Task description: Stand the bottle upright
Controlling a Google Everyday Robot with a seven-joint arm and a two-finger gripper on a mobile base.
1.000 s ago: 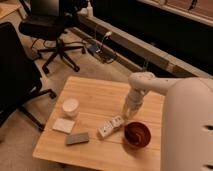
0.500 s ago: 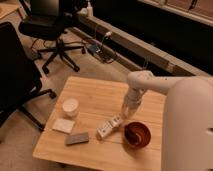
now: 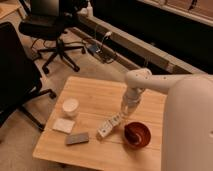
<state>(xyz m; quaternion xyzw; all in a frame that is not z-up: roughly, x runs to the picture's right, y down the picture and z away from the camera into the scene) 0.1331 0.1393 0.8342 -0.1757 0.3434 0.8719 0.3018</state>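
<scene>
A wooden table (image 3: 95, 102) with a white robot arm (image 3: 165, 85) reaching in from the right. Its gripper (image 3: 126, 111) holds the bottle just above the table, left of a red bowl (image 3: 137, 134). The grasp seems made; next, keep lifting (finger spread cannot be told).
</scene>
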